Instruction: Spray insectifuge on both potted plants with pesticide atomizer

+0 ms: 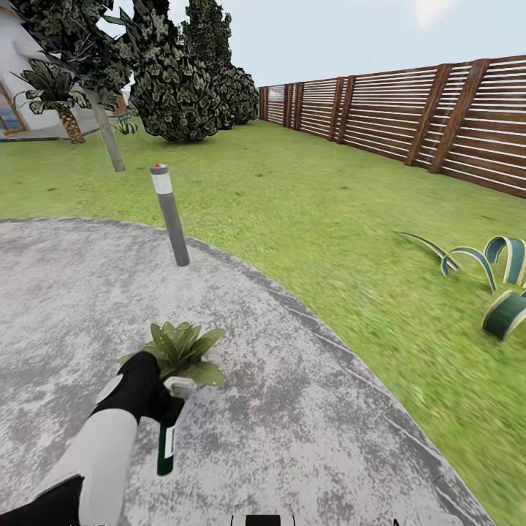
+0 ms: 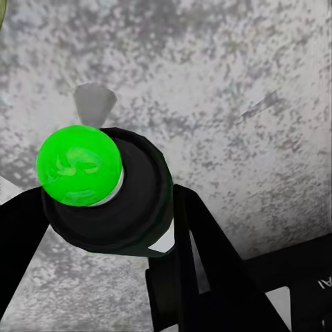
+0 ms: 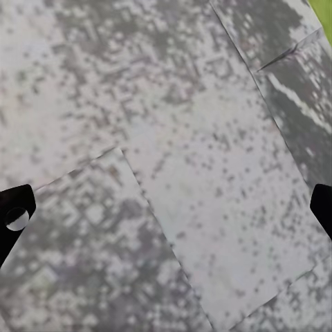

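Open patio (image 1: 307,438) around the potted plant (image 1: 181,351); bollard lamp (image 1: 169,213) stands well beyond.

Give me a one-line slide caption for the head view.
Left gripper holds the atomizer beside a potted plant on the patio, lawn and fence beyond.

potted plant (image 1: 181,351) on patio (image 1: 292,438), bollard lamp (image 1: 169,214) behind it, agave (image 1: 497,281) right on lawn (image 1: 307,204)
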`<state>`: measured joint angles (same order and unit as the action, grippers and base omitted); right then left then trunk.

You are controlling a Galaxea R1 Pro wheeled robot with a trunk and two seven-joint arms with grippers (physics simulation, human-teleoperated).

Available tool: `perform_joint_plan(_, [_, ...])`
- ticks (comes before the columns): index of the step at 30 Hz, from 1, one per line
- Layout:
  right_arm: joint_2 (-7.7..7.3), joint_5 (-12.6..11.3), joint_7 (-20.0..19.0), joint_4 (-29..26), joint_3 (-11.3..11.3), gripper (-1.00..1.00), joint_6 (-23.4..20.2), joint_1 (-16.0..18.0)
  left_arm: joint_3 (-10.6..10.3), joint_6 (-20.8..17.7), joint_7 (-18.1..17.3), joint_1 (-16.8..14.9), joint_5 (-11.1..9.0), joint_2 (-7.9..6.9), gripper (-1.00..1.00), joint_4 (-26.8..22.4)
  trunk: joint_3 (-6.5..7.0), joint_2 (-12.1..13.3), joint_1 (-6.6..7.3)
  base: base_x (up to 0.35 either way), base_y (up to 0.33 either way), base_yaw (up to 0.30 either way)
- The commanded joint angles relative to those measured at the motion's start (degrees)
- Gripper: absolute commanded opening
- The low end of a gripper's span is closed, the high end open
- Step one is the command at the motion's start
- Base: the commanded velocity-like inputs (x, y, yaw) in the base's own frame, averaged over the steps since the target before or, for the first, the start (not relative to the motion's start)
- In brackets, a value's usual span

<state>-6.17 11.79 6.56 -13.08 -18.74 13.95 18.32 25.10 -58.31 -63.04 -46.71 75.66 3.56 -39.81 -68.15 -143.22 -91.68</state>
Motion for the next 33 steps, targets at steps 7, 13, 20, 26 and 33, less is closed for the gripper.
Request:
perform_joint_plan(7, [0.0,0.6,0.12,0.07,-0.41,1.0,0.2,0.05,0.3,-0.31,-0.62,-0.73,0.62,0.53,-1.0,-0.09,-0.05,-0.02,0.01,-0.057,0.063,0.0])
perform_joint_plan(13, [-0.01,0.6,0.12,0.08,-0.34,1.0,0.2,0.05,0.3,-0.31,-0.62,-0.64,0.63,0.21,-1.0,-1.48,-0.05,-0.02,0.01,-0.177,0.258,0.0])
perform_joint_plan(20, [-0.01,0.6,0.12,0.08,-0.33,1.0,0.2,0.05,0.45,-0.27,-0.66,-0.54,0.63,0.22,-1.0,-2.45,-0.05,-0.02,0.01,-0.095,0.319,0.0])
perform_joint_plan(26, [-0.02,0.6,0.12,0.16,-0.33,1.0,0.2,0.05,0.4,-0.06,-0.59,0.07,0.63,-0.01,-1.0,-2.46,-0.05,-0.02,0.01,-0.183,0.304,0.0])
perform_joint_plan(33, [-0.03,0.6,0.12,0.16,-0.33,1.0,0.2,0.05,0.32,0.14,-0.55,0.2,0.63,-0.33,-1.0,-2.46,-0.05,-0.02,0.01,-0.063,0.326,0.0])
